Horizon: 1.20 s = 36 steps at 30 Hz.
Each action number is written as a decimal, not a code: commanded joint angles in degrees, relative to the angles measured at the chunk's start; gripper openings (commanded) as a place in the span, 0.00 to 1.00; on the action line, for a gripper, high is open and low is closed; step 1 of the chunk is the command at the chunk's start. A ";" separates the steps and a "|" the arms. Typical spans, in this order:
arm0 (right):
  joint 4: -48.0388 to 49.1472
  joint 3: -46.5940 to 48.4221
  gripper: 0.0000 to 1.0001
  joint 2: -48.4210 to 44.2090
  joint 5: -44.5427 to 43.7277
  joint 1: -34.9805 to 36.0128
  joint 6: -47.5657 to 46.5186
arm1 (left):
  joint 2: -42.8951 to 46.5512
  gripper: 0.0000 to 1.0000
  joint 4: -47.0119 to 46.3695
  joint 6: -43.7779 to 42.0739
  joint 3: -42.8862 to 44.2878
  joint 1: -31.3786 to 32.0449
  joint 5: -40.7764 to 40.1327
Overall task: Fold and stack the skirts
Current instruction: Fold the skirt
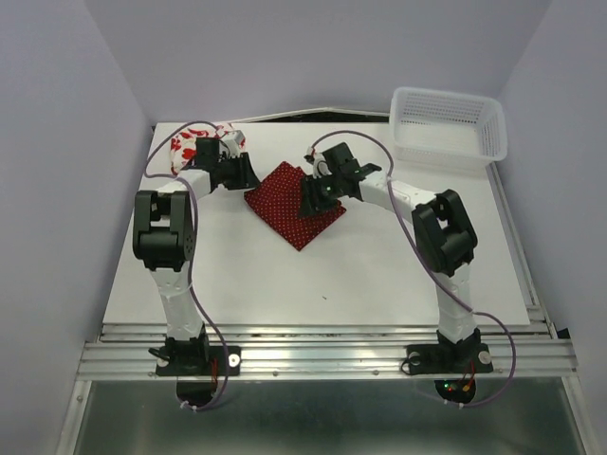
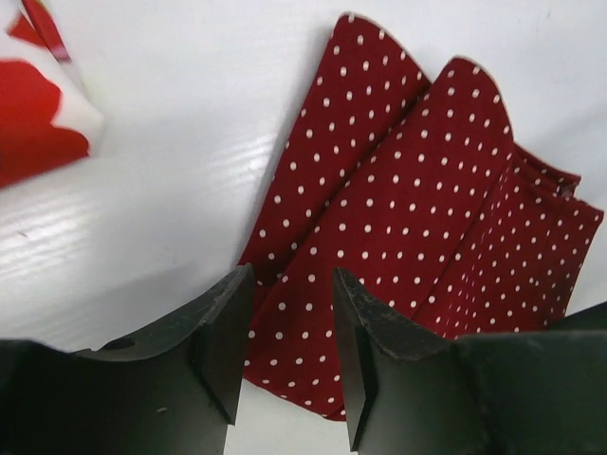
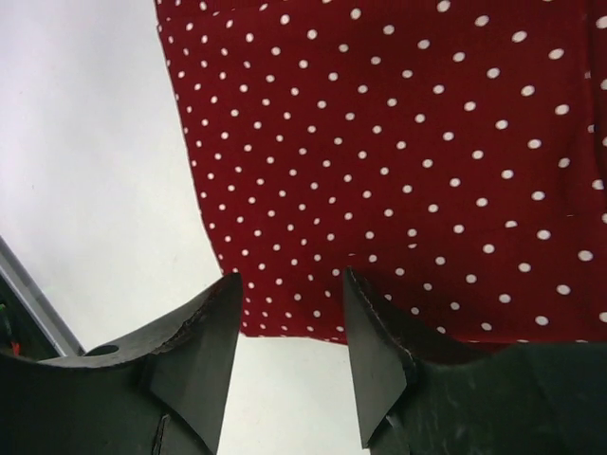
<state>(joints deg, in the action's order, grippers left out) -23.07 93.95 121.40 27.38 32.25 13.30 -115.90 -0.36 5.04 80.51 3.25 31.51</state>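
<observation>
The left pincer (image 2: 292, 284) is hovering with its fingers spread and nothing between them. Directly below and ahead of its tips is lying the folded, dark red cloth skirt with tiny white dots (image 2: 417, 218), flat on the white table (image 1: 285, 294). The skirt's fold lines are running away from this pincer and off to its right. The right pincer (image 3: 292, 284) is likewise standing spread and pinching nothing. It is hanging just over the opposite edge of the same skirt, which is filling the space ahead of its fingers.

So the dotted skirt is sitting between the two pincers, each equally near it. Seen from above, its longer sides are slanting from the left pincer's side toward the arm bases.

The folded white cloth skirt with large red flowers (image 1: 190, 147) is lying ahead of the left pincer and to its left, apart from the dotted one. The left arm is clearly the nearer to it, and the dotted skirt probably goes onto it next. The white plastic lattice basket (image 1: 493, 128) is sitting well beyond the right pincer.
</observation>
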 commanded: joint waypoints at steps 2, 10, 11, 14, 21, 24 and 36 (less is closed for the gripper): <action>-2.24 2.29 0.52 -0.65 -5.29 -0.35 -2.91 | 2.08 0.47 -0.08 1.46 -4.21 -0.17 4.17; -6.64 7.02 0.50 6.81 -13.40 -6.93 -8.99 | 7.78 0.41 -0.52 3.40 -18.36 1.50 8.74; -6.99 9.73 0.50 7.52 -13.75 -8.16 -10.30 | 8.57 0.40 -0.69 4.10 -19.76 1.85 9.44; -9.71 14.84 0.50 10.16 -14.89 -8.70 -12.59 | 13.66 0.43 -3.76 5.68 -25.74 3.08 13.22; -9.46 22.94 0.53 4.65 -12.70 -8.27 -11.13 | 32.09 0.64 -2.98 4.81 -30.50 3.00 13.00; -7.96 21.72 0.53 -0.54 -17.06 -3.61 -7.42 | 39.92 0.96 -3.07 5.15 -30.94 1.15 3.26; -7.69 32.94 0.63 11.47 -43.36 17.57 -5.56 | 46.37 0.98 -7.02 18.60 -35.50 -11.85 -6.89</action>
<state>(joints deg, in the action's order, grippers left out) -30.55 123.59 127.46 -5.82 49.60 7.57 -71.64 -4.43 19.05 47.27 -6.22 27.66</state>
